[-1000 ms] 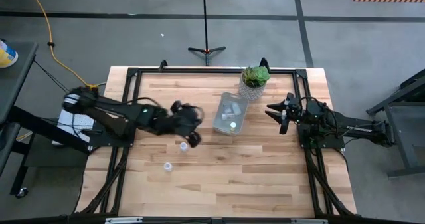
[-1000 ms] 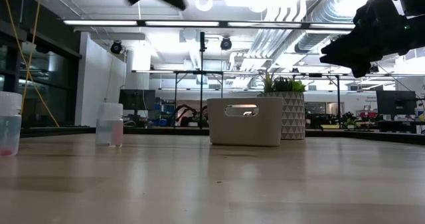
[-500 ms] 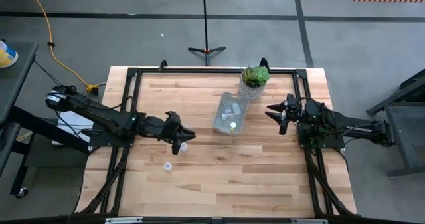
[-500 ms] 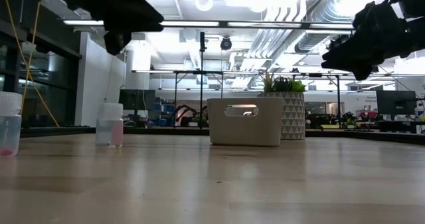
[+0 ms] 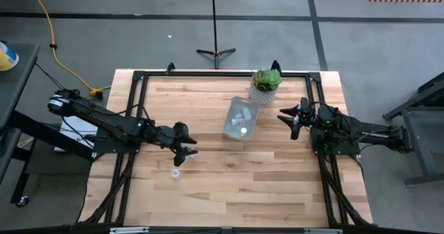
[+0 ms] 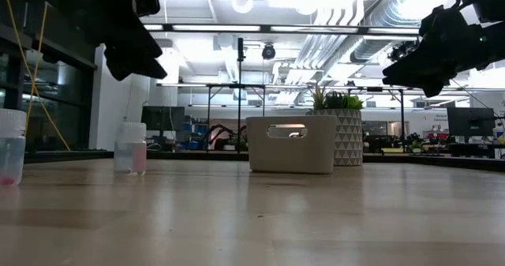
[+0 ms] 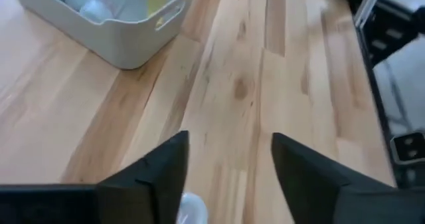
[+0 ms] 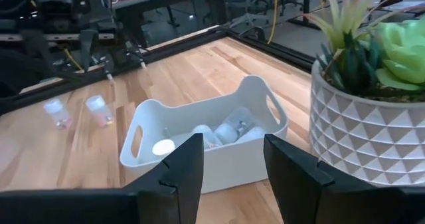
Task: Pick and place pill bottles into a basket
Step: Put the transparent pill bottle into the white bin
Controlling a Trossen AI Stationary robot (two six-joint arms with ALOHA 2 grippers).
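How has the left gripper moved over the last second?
Yes. The left gripper has drawn back from the basket, toward the table's left side, above a pill bottle.

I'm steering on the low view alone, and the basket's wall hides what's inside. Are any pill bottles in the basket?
Observer: Yes. The right wrist view looks down into the basket, and several pill bottles lie in it.
Operator: The dark arm at my upper left, is it lined up on a bottle?
Observer: That is the left gripper. Its wrist view shows open fingers with a loose bottle between them, close to one finger.
Operator: And the other arm?
Observer: From above, the right gripper is open and empty, on the far side of the basket from the left arm.
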